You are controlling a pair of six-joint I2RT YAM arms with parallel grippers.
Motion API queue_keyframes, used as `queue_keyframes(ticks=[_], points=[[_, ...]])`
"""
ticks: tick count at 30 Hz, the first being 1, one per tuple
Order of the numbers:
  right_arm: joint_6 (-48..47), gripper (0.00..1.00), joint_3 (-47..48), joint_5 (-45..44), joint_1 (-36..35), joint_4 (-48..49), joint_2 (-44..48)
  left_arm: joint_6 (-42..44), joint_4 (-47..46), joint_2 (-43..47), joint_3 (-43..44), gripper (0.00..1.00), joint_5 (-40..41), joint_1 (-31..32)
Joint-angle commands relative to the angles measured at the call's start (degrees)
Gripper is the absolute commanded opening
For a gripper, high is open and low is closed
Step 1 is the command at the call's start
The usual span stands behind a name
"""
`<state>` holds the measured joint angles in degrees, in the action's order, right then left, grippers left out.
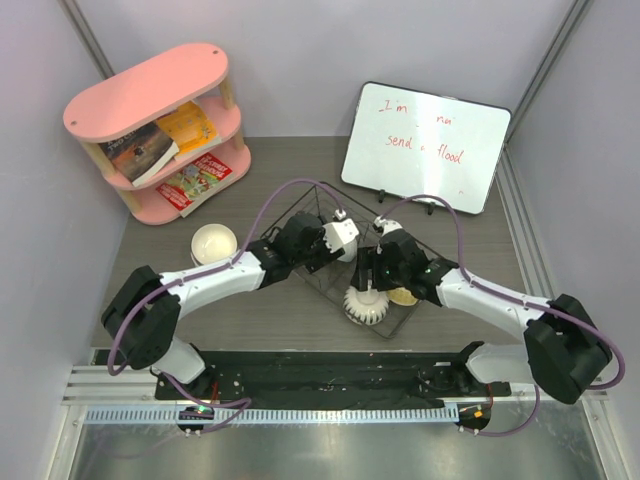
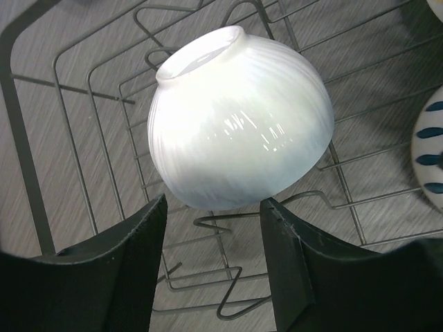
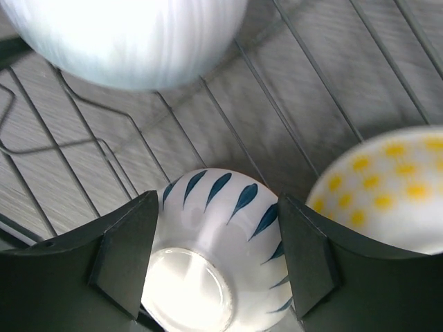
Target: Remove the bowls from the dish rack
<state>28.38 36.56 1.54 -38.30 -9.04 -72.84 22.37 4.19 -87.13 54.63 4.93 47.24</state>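
Note:
The black wire dish rack [image 1: 330, 300] stands mid-table. A white ribbed bowl [image 2: 239, 124] lies tilted, foot up, on the rack's wires [image 2: 76, 138]. My left gripper [image 2: 213, 228] is open just short of it, its fingers [image 2: 131, 263] level with the bowl's near side. My right gripper [image 3: 211, 249] is open, straddling the upturned blue-and-white bowl [image 3: 221, 228]. The yellow patterned bowl [image 3: 387, 187] sits to its right in the rack. From above: left gripper [image 1: 327, 240], ribbed bowl [image 1: 345, 235], right gripper [image 1: 368, 283], blue-and-white bowl [image 1: 365, 306]. The red bowl is out of view.
A cream bowl [image 1: 213, 243] stands on the table left of the rack. A pink shelf [image 1: 160, 130] with books is at the back left. A whiteboard [image 1: 425, 145] leans at the back right. Upright rack prongs [image 2: 228, 221] sit under my left gripper.

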Motion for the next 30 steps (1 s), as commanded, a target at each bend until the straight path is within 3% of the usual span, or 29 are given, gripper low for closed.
queue_keyframes(ticks=[1,7,15,21,30], points=[[-3.2,0.73,4.4,-3.8,-1.3,-16.0,3.2,-7.2,-3.1,2.7,1.1,0.57,4.1,0.0],[-5.3,0.74,10.6,-5.7,-1.3,-21.1,6.5,-11.6,-2.8,9.3,-2.1,0.60,2.5,-0.2],[-8.4,0.75,20.5,-7.1,-1.9,-22.9,1.1,-14.4,1.1,19.7,-3.7,0.65,10.2,-0.3],[-10.7,0.76,30.2,-12.9,-8.0,-23.1,-7.1,-17.8,2.9,19.8,-6.2,0.65,11.6,-0.7],[-15.6,0.79,40.3,-19.6,-10.2,-24.4,-19.0,-22.0,5.5,16.9,-6.7,0.64,18.4,-1.6]])
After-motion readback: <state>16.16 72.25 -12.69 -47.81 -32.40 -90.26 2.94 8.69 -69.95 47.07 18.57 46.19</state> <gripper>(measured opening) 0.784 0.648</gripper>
